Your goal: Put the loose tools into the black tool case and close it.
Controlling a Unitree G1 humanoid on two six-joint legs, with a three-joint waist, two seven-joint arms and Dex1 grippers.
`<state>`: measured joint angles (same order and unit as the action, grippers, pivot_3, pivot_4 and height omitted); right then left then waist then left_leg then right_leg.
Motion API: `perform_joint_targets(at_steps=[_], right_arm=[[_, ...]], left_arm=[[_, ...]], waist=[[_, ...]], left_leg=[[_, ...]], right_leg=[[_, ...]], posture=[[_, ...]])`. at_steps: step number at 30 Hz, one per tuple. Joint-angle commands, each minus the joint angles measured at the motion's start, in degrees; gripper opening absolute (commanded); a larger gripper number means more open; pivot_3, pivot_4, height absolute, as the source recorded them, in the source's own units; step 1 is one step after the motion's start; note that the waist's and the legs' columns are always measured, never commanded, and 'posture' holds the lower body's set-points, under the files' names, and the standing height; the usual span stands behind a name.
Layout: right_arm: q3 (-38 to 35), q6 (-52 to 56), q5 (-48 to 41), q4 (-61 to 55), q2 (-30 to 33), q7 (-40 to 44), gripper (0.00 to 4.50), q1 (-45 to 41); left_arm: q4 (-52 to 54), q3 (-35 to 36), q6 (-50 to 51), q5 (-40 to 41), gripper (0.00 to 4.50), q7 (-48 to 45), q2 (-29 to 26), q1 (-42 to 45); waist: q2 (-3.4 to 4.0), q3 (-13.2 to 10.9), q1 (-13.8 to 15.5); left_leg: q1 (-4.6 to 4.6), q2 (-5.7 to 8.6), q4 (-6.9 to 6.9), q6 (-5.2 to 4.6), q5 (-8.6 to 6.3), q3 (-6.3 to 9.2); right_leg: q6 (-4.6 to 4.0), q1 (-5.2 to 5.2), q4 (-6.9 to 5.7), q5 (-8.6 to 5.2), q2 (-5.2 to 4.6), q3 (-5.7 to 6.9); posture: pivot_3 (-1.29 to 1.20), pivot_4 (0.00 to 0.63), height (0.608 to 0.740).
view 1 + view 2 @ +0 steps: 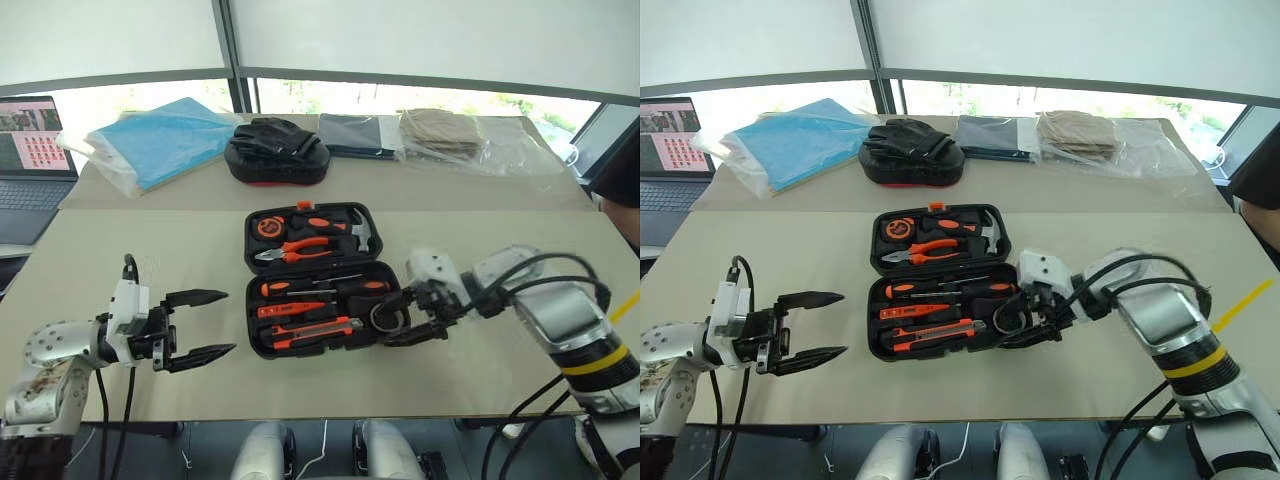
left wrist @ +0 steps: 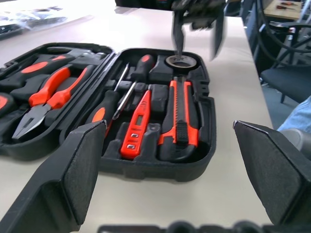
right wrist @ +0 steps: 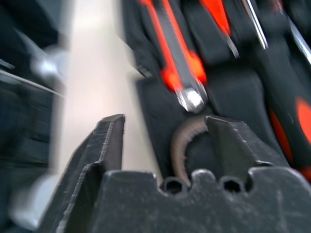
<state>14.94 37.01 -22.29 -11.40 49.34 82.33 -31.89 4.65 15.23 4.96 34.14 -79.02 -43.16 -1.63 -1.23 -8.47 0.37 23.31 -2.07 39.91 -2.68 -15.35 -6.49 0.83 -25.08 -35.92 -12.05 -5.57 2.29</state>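
I read the black tool case [image 1: 315, 280] as lying open near the middle of the table [image 1: 150, 250], its lid half toward twelve o'clock and its tray half toward six, the hinge and long axis running from nine to three. In the tray I can see the two screwdrivers [image 2: 119, 90], the tester pen [image 2: 136, 127] and the utility knife [image 2: 181, 114] lying in their recesses, all lengthwise along that nine-to-three axis, the screwdrivers with one handle toward nine and the other toward three in the head view. The tape roll [image 2: 180, 61] sits flat in its round pocket at the three o'clock end of the tray. The right pincer [image 1: 412, 315] is at that end with its jaws parted around the roll, one finger inside the ring; I judge the roll is seated and being let go, though I can't be sure contact has ended. I spot no loose tool on the table, so what I think remains is pulling clear, folding the lid down and snapping the latch. The left pincer [image 1: 200, 325] hangs released and wide at about eight o'clock of the case, well apart, pointing toward it.
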Motion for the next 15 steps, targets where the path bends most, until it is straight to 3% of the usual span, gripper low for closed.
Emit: perform_joint_targets(at_steps=[1,3,6,12,15], right_arm=[[-5.4,-1.6,-1.9,3.2,2.9,1.5,2.99,-0.8],[-7.2,-4.9,-0.2,8.6,1.7,-1.4,2.99,-1.4],[-8.1,-13.2,5.9,17.3,-1.4,-9.9,2.28,-2.7],[-6.2,-28.7,15.9,32.2,-10.2,-22.6,0.19,-6.1],[-4.6,-32.9,18.3,38.9,-13.6,-23.2,0.0,-8.4]], left_arm=[[-1.2,3.1,3.4,-0.2,4.5,6.5,-0.5,0.5],[-3.2,2.7,4.7,-2.5,4.5,10.4,-0.5,1.4],[-5.6,1.9,6.0,-6.7,3.78,17.9,0.5,3.1],[-5.8,-1.9,12.0,-10.0,1.62,29.4,5.6,8.0],[-6.6,-4.4,13.0,-12.0,0.57,32.1,7.8,10.5]], waist=[[0.0,0.0,0.1],[-0.02,0.0,0.1],[-0.02,0.0,0.1],[-0.03,0.0,-0.1],[-0.04,0.0,-0.5]], left_leg=[[0.0,0.0,0.0,0.0,0.0,0.0],[-0.05,-0.01,0.01,0.0,0.0,0.0],[-0.08,-0.01,0.02,0.03,0.02,-0.01],[-0.02,0.05,-0.02,0.13,0.09,-0.06],[-0.04,0.07,-0.01,0.25,0.17,-0.06]], right_leg=[[0.0,0.0,0.01,0.0,-0.01,0.0],[0.0,0.04,0.02,0.0,-0.01,0.01],[-0.02,0.05,0.01,0.01,0.03,0.0],[0.0,-0.02,-0.06,0.04,0.06,-0.05],[-0.01,-0.01,-0.12,0.05,0.09,-0.07]], posture=[[0.0,0.15,0.74],[0.0,0.15,0.74],[0.0,0.15,0.74],[0.0,0.15,0.74],[0.0,0.15,0.74]])
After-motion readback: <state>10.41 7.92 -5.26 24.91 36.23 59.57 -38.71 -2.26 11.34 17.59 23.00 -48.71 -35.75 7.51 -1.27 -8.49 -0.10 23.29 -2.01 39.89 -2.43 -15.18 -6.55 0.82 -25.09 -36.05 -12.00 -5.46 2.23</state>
